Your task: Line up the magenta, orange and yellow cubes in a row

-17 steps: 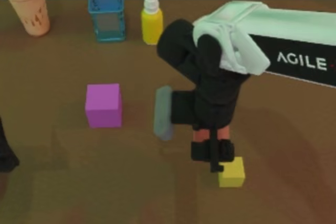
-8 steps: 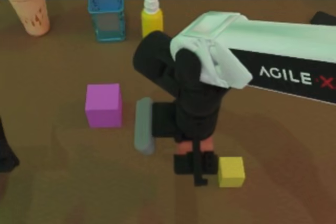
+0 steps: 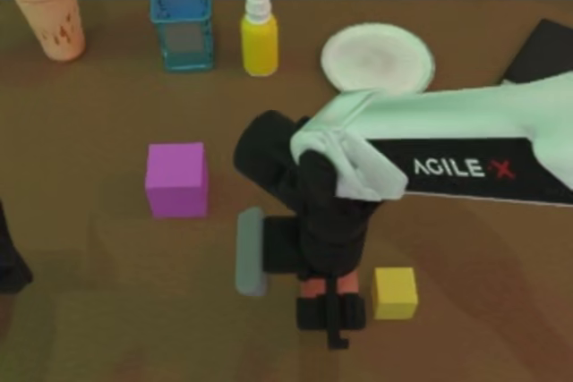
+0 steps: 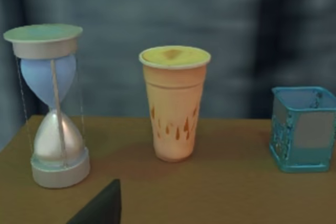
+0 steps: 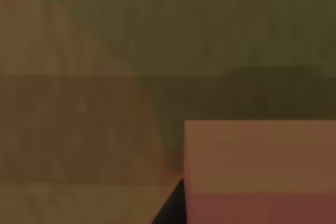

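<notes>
**Orange cube held beside the yellow one**

While the left arm (image 3: 11, 261) is sitting parked at the table's left edge, the right gripper (image 3: 329, 310) is pinching the orange cube (image 3: 315, 289) between its dark fingers, low over the table's (image 3: 107, 310) front middle. That cube is filling the lower part of the right wrist view (image 5: 260, 171). Just to its right the yellow cube (image 3: 395, 292) is resting on the wood, close but apart. Farther left, and a little farther back, the magenta cube (image 3: 177, 179) is sitting alone, well apart from both.
</notes>
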